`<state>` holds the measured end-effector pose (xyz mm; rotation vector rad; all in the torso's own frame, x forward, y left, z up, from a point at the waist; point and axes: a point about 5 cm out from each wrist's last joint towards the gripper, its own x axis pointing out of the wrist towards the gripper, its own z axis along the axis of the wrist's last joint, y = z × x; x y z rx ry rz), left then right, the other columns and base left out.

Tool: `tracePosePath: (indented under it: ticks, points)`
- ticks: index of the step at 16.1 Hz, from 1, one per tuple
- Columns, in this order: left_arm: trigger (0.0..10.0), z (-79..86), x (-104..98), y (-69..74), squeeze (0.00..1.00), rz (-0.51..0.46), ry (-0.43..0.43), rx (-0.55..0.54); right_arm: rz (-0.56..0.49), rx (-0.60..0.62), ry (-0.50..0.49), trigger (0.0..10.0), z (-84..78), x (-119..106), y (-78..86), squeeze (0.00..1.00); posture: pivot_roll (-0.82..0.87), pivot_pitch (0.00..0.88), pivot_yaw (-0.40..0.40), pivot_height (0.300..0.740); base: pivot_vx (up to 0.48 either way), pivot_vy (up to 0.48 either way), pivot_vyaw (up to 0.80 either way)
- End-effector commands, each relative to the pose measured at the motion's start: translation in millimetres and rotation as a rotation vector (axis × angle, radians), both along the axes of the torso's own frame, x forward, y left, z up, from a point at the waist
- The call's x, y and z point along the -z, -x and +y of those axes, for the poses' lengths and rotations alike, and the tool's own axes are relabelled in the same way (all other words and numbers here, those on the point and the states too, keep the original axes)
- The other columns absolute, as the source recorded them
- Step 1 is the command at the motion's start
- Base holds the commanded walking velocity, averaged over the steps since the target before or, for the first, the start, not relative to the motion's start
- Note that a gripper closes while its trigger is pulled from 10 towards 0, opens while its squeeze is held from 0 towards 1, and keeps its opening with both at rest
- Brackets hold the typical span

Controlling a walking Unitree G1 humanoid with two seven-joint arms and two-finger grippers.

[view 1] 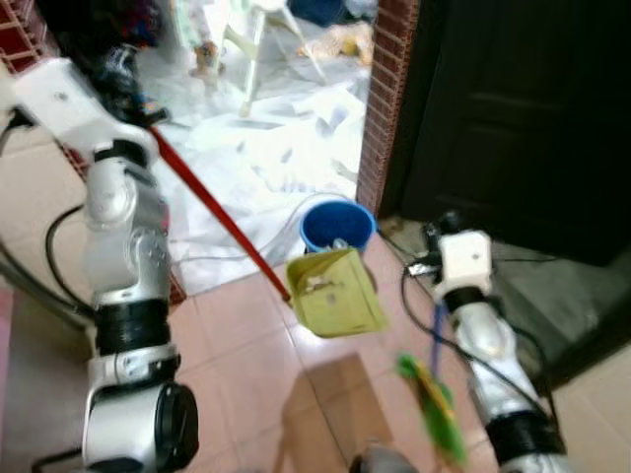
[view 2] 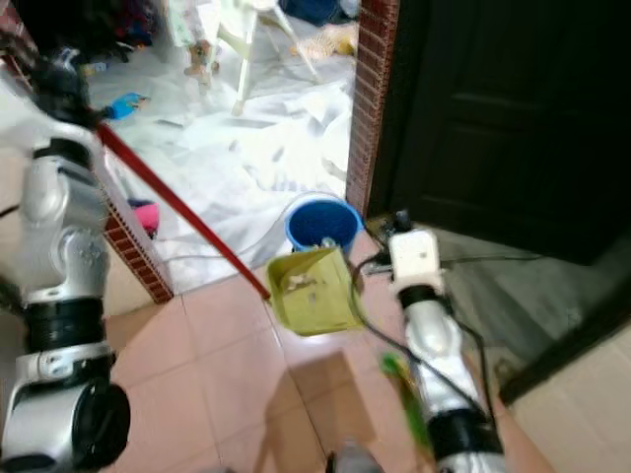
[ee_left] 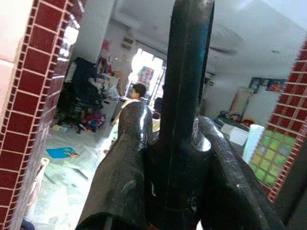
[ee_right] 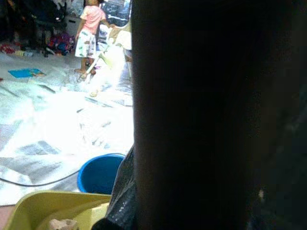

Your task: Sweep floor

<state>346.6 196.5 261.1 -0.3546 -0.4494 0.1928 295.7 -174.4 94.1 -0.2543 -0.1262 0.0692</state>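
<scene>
A yellow-green dustpan (view 1: 335, 291) with some debris in it hangs above the pink tile floor on a long red handle (view 1: 212, 212). My left gripper (view 1: 133, 99) is raised at the upper left and is shut on that handle's top; in the left wrist view both fingers (ee_left: 124, 163) wrap around the pole (ee_left: 187, 72). My right gripper (view 1: 446, 225) sits right of the dustpan, shut on a broom with a blue handle (view 1: 437, 330) and blurred green bristles (view 1: 434, 404). The right wrist view is mostly blocked by a dark pole (ee_right: 192, 115), with the dustpan's rim (ee_right: 53, 201) below.
A blue bucket (view 1: 337, 225) stands just behind the dustpan, beside a red brick pillar (view 1: 385, 99) and a dark door (view 1: 513, 118). Shiny white marble (view 1: 266, 148) covers the floor beyond, with a white chair (view 1: 261, 39). A child (ee_right: 88, 28) stands far back. A shadow (view 1: 335, 404) lies near my feet.
</scene>
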Motion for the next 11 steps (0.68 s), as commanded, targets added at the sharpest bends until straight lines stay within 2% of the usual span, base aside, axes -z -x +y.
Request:
tracePosePath:
  ticks: [1,8,11]
  points:
    - [10.0,6.1,-20.2,3.6,0.00,-0.098,0.029,-0.033,-0.061,-0.044,-0.002,10.0,12.7,-12.9,-5.2,0.00,-0.06,0.000,0.044,0.740,0.480,0.000,0.00]
    - [10.0,8.1,-26.8,2.1,0.00,-0.118,-0.007,-0.082,-0.055,-0.065,-0.005,10.0,16.6,-10.6,-4.1,0.00,-0.06,0.000,0.048,0.740,0.480,0.000,0.00]
    - [10.0,4.8,-31.0,0.7,0.00,-0.135,-0.064,-0.099,-0.056,-0.078,-0.014,10.0,20.1,-9.9,-3.6,0.00,-0.06,0.000,0.050,0.740,0.480,0.000,0.00]
